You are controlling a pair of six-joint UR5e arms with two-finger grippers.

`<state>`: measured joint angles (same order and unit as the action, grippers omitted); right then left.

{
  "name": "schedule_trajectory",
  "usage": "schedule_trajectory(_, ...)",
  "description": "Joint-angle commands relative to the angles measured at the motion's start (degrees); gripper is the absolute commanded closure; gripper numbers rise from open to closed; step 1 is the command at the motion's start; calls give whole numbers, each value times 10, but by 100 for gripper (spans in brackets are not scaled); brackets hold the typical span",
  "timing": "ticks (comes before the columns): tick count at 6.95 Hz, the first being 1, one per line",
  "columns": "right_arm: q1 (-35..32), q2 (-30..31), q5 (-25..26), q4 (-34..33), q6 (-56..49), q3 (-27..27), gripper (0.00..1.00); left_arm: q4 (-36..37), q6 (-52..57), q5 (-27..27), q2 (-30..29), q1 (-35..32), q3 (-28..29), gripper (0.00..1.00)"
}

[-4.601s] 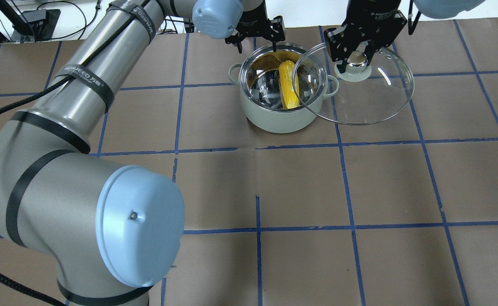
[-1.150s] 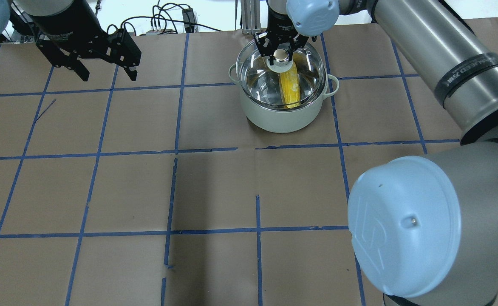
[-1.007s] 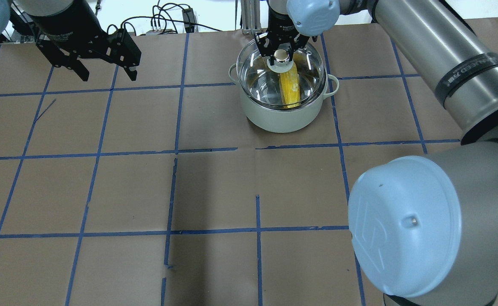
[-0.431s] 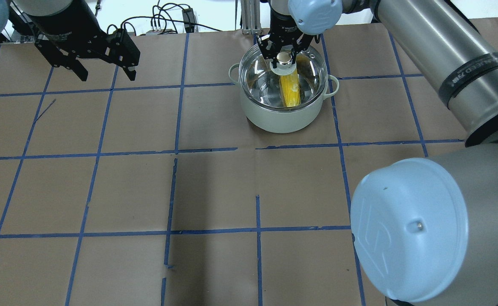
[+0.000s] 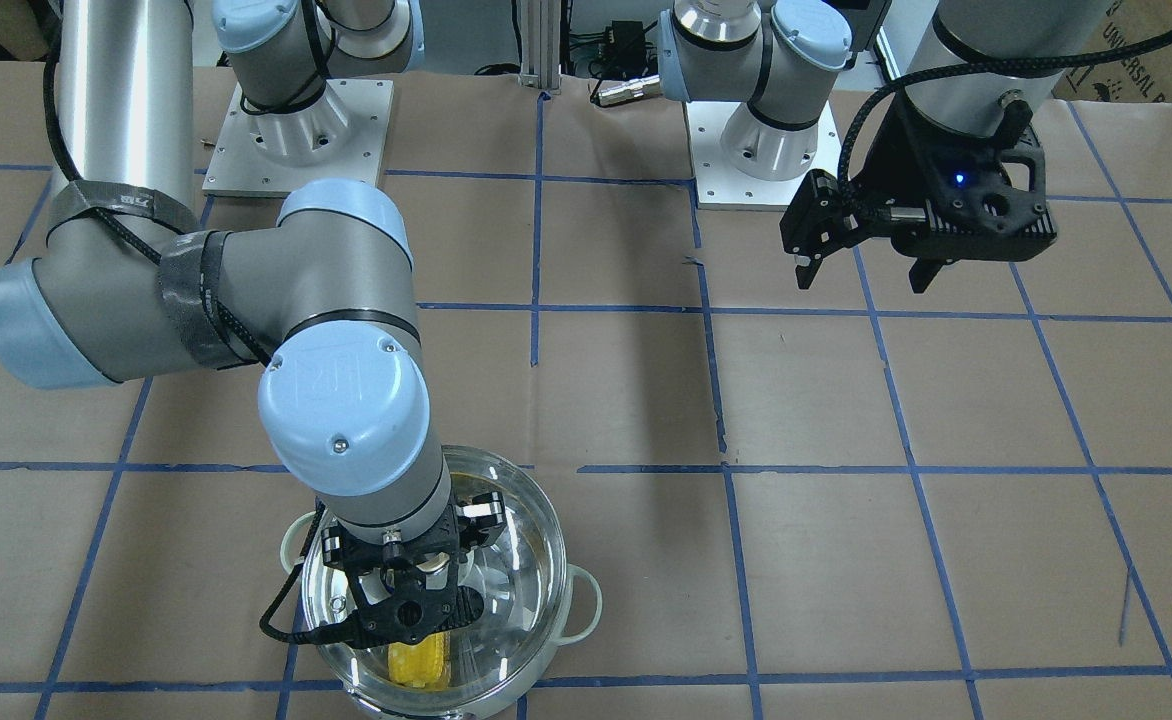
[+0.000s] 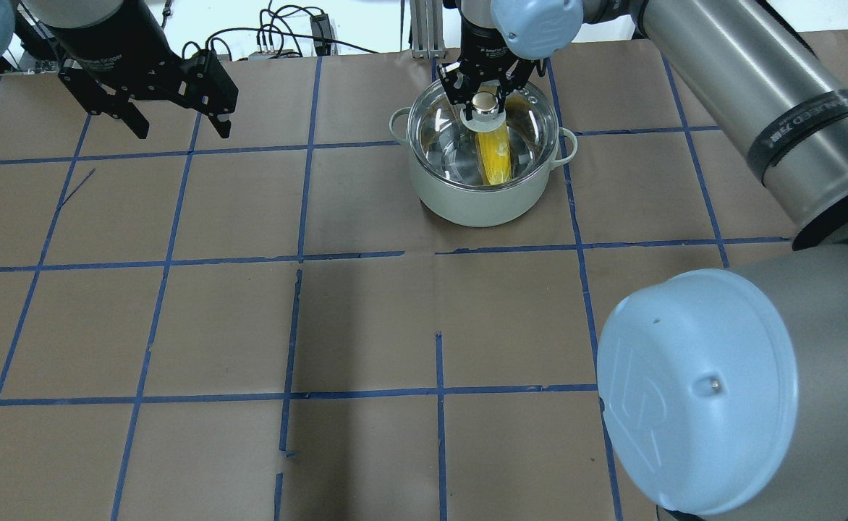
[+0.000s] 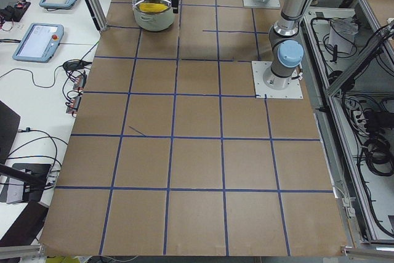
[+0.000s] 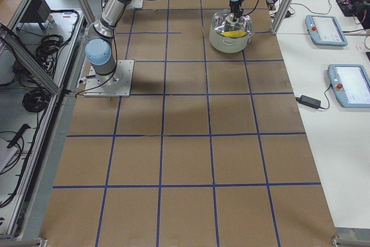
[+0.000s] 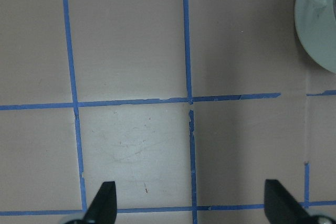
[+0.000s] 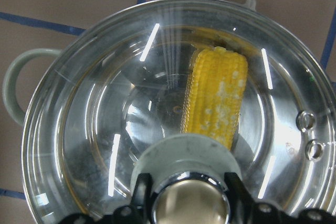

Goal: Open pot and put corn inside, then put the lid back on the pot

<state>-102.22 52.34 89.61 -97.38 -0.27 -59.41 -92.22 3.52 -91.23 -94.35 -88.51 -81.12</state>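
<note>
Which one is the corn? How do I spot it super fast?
Look at the brown table with blue tape lines and find the round pale green pot with a shiny steel inside, on the side far from the robot. Under its round clear glass lid lies the bright yellow bumpy ear of corn. It is the only yellow thing there.

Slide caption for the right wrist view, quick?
Right claw holding the lid by its knob on the pot, corn inside.

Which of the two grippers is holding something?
The right gripper, the one over the pot: it is shut on the knob of the lid. The left gripper hangs open and empty above the table.
</note>
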Motion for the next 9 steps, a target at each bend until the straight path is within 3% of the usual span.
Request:
schedule_trajectory(1,0,0,0,8,0,0,96,0,0,0,0,0,0,0)
schedule_trajectory(2,1,-1,0,9,-1,0,94,0,0,0,0,0,0,0)
schedule_trajectory(3,3,0,-2,10,-10,2,40,-1,0,0,0,0,0,0)
schedule_trajectory(4,4,0,-2,8,-14,11,17,-1,0,0,0,0,0,0)
schedule_trajectory(6,4,0,0,-2,-18,37,1,-1,0,0,0,0,-1,0)
schedule_trajectory(9,-2,-4,-3,9,-10,34,2,-1,0,0,0,-1,-5,0)
